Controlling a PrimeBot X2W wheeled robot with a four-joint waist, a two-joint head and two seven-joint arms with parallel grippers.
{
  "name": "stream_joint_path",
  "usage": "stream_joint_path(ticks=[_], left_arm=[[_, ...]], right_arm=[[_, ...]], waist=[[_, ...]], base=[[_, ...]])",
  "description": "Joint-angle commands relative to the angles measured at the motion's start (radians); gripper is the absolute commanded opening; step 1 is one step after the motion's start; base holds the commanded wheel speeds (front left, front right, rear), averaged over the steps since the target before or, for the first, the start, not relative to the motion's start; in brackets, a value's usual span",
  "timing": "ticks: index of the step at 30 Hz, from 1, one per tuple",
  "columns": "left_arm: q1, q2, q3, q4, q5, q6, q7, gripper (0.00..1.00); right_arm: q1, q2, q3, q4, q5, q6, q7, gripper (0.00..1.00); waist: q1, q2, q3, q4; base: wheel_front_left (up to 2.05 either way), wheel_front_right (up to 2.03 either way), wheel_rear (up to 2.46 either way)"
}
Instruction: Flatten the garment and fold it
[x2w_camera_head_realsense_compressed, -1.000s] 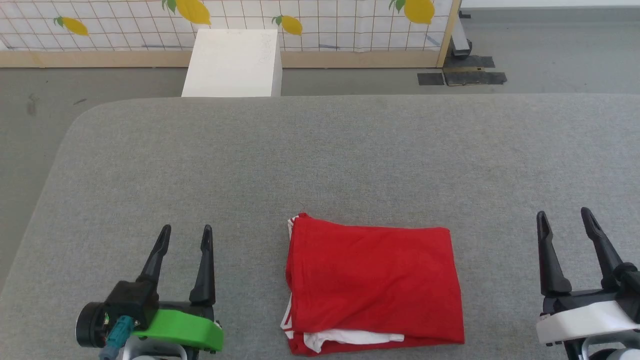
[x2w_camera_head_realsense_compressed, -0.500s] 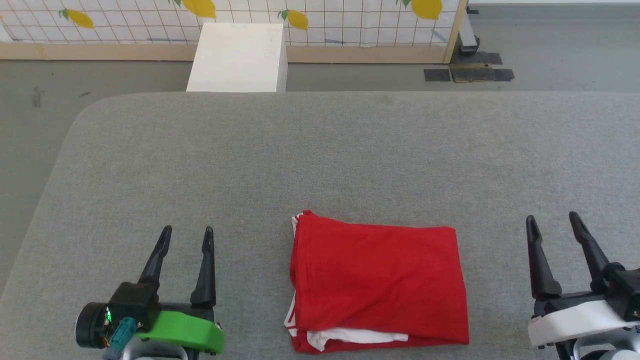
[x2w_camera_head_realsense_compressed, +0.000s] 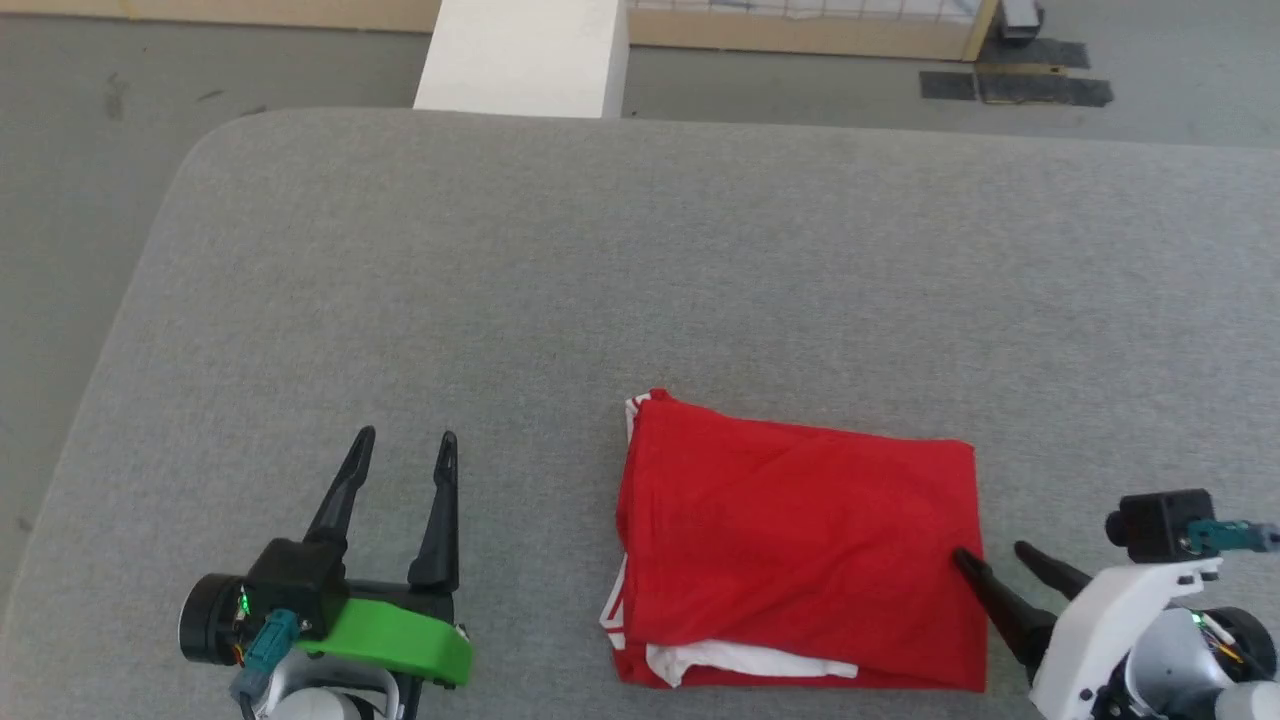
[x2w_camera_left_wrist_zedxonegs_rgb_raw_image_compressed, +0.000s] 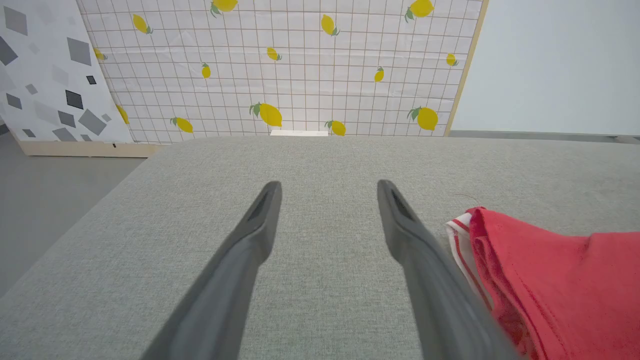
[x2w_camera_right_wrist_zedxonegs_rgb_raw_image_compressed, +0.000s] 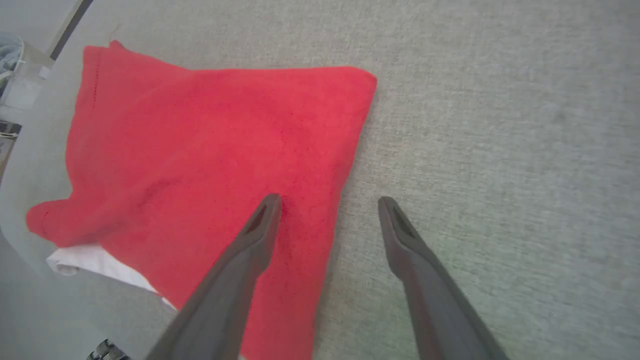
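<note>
Since a second ago your right gripper (x2w_camera_head_realsense_compressed: 990, 550) is swinging in to the right edge of the garment (x2w_camera_head_realsense_compressed: 790, 530), jaws wide, one finger over red cloth, holding nothing. Your left gripper (x2w_camera_head_realsense_compressed: 406, 435) is staying put, wide too. The garment is lying folded at the near side of the grey tabletop (x2w_camera_head_realsense_compressed: 600, 280), white sleeve (x2w_camera_head_realsense_compressed: 750, 660) peeking from its near edge.

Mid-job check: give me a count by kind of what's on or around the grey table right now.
Red garment, folded: 1
Grippers, both open: 2 (left gripper, right gripper)
White block: 1
Total: 4
</note>
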Motion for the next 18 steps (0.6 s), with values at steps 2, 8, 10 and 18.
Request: stream_joint_path(ticks=[2, 8, 10, 18], left_arm=[[-0.022, -0.004, -0.004, 0.004, 0.000, -0.005, -0.004, 1.00], [-0.031, -0.004, -0.010, 0.012, 0.002, -0.005, -0.004, 1.00], [-0.033, -0.005, -0.011, 0.014, 0.002, -0.006, -0.004, 1.00], [-0.029, -0.005, -0.016, 0.026, 0.001, -0.006, -0.004, 1.00]], right_arm=[[-0.034, 0.006, 0.017, 0.030, 0.029, -0.001, 0.038, 1.00], [-0.070, 0.033, 0.077, 0.115, 0.069, -0.001, 0.095, 1.00], [-0.082, 0.040, 0.098, 0.141, 0.075, -0.001, 0.097, 1.00], [-0.117, 0.018, 0.165, 0.198, 0.063, -0.001, 0.056, 0.00]], waist=[[0.0000, -0.0001, 0.029, 0.034], [0.0000, -0.0001, 0.038, 0.055], [0.0000, -0.0001, 0.038, 0.058], [0.0000, -0.0001, 0.018, 0.049]], base=[[0.00, 0.00, 0.00], [0.00, 0.00, 0.00], [0.00, 0.00, 0.00], [0.00, 0.00, 0.00]])
